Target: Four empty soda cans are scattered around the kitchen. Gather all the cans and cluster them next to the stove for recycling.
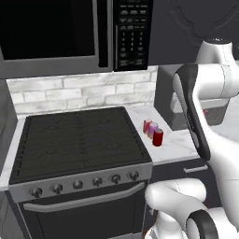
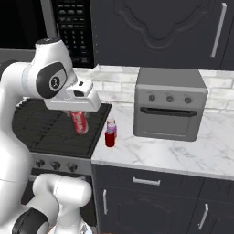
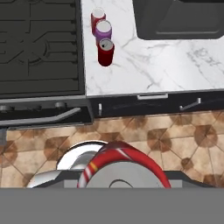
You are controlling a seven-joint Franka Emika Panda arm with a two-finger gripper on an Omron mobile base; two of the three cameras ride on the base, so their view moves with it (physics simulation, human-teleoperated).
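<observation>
Fingers (image 2: 80, 119) clamped on a red soda can (image 2: 79, 122); three cans (image 1: 153, 130) beside stove (image 1: 74, 140).

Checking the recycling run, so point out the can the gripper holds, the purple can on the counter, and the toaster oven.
held red can (image 2: 79, 122), right base view, its side
purple can (image 3: 103, 30), hand view, its top
toaster oven (image 2: 169, 109), right base view, its door
</observation>
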